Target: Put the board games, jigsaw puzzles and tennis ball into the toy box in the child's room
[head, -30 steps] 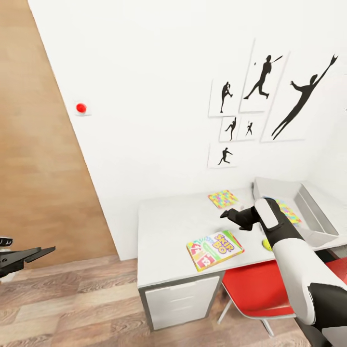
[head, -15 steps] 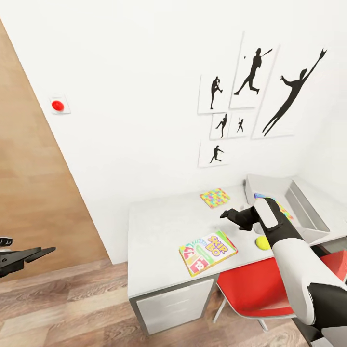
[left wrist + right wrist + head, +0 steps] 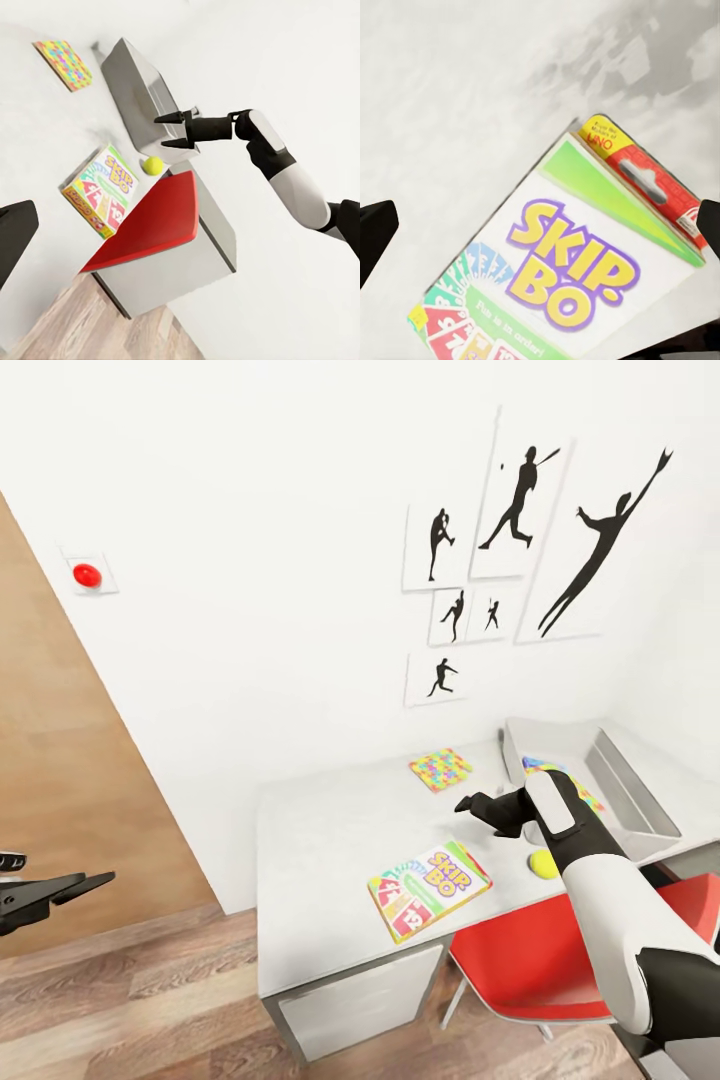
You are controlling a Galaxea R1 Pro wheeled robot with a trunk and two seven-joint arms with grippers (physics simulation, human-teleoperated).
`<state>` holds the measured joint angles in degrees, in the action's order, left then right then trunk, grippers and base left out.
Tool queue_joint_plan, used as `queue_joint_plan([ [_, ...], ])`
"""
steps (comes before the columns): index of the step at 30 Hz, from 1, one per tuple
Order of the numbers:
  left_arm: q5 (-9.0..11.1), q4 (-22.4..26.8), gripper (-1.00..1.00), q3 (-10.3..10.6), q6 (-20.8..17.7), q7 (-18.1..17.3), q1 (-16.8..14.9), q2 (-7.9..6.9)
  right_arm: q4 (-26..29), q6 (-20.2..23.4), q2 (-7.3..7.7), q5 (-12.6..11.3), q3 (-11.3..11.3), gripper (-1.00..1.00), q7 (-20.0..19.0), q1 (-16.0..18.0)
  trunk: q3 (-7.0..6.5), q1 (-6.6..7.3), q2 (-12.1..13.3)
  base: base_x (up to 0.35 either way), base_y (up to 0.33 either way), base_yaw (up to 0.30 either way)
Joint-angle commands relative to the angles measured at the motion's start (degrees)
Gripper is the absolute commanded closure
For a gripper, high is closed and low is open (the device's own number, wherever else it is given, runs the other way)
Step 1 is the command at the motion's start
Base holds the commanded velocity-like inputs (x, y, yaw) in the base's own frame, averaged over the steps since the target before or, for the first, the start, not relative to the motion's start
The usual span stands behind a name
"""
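The right arm [image 3: 600, 900] hides part of the puzzle square [image 3: 560, 775] lying in the toy box [image 3: 640, 800], so its pattern is half seen. Beside that box, the desk [image 3: 330, 840] runs off the picture's right edge. The red chair [image 3: 530, 960] is tucked partly under the desk.

Kid's bedroom, I'd say: baseball-silhouette prints [image 3: 500, 550] at 1 o'clock, grey desk [image 3: 330, 840] with SKIP-BO box [image 3: 428, 877] (red chair [image 3: 520, 960] tucked under), wood floor [image 3: 130, 1000].
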<state>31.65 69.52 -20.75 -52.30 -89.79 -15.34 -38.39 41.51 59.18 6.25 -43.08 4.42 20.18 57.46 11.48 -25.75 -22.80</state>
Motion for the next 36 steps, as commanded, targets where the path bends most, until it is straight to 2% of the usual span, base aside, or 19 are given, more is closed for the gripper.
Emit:
queue_joint_plan([
  [1,-0.01,0.01,-1.00,0.01,-0.61,-0.21,-0.04,-0.02,0.05,0.15,-0.03,-0.60,0.06,-1.00,0.57,0.06,0.14,-0.04,-0.12,0.011,0.007,-0.014],
  [10,-0.03,-0.03,-1.00,0.01,-0.61,-0.21,-0.04,-0.02,-0.03,0.15,-0.06,-0.58,0.06,-1.00,0.58,0.10,0.41,-0.04,-0.12,0.004,0.015,-0.005],
  [23,-0.16,-0.75,-1.00,0.01,-0.57,-0.21,-0.04,-0.02,-0.19,0.06,-0.31,-0.51,-0.04,-1.00,0.65,0.10,1.50,-0.04,-0.12,0.000,0.011,0.000],
  [36,-0.18,-0.78,-1.00,0.00,-0.53,-0.21,-0.04,-0.02,-0.20,-1.39,-0.43,-0.55,-2.41,-1.00,0.65,0.11,2.72,-0.04,-0.12,0.000,0.118,0.000],
])
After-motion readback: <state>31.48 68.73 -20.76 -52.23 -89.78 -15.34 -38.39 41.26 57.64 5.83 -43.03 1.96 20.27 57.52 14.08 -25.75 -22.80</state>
